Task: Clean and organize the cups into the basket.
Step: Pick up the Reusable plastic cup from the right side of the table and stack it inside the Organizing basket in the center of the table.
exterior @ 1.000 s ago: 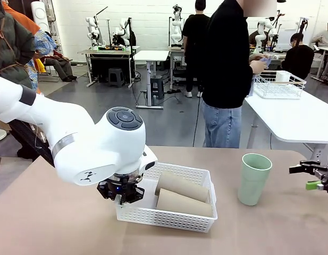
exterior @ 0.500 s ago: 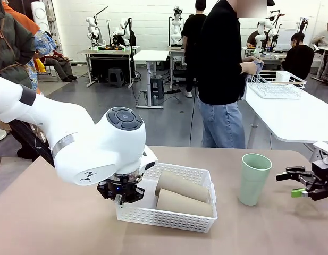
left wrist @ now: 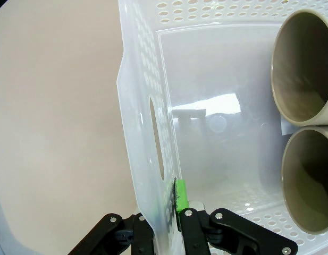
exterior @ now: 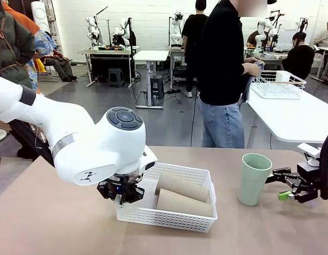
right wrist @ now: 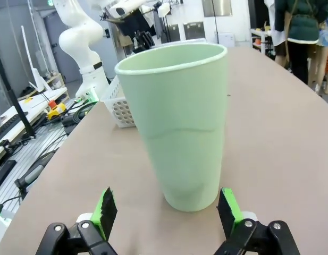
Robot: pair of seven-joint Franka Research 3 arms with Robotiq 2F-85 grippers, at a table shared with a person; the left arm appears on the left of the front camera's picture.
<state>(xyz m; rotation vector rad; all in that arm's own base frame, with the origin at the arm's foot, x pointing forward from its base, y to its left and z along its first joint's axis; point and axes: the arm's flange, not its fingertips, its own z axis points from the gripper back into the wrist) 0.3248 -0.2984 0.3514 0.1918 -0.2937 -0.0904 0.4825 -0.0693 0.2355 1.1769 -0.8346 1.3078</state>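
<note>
With the left gripper, clamped tight on the left end wall of the basket, close to its cut-out handle. With the right gripper, kept the jaws wide apart and empty, low over the table, just right of the mint green cup and not touching it. Found this cup upright on the table, right of the basket and apart from it. Found two tan cups lying on their sides inside the basket, side by side, at its right part.

Judged the mint green cup as light, stiff and matte, so probably not very slippery, but tall and empty, so easy to tip by a push. Best taken across the body, near the middle, one pad on each side.

In the right wrist view, saw the mint green cup centred between the green pads, with free space on both sides; not so clear from the front. In the left wrist view, saw the thin wall of the basket pinched at the left gripper, and the open mouths of the two tan cups turned toward it. From the front, saw the left jaws at that wall, just below the big wrist.
</note>
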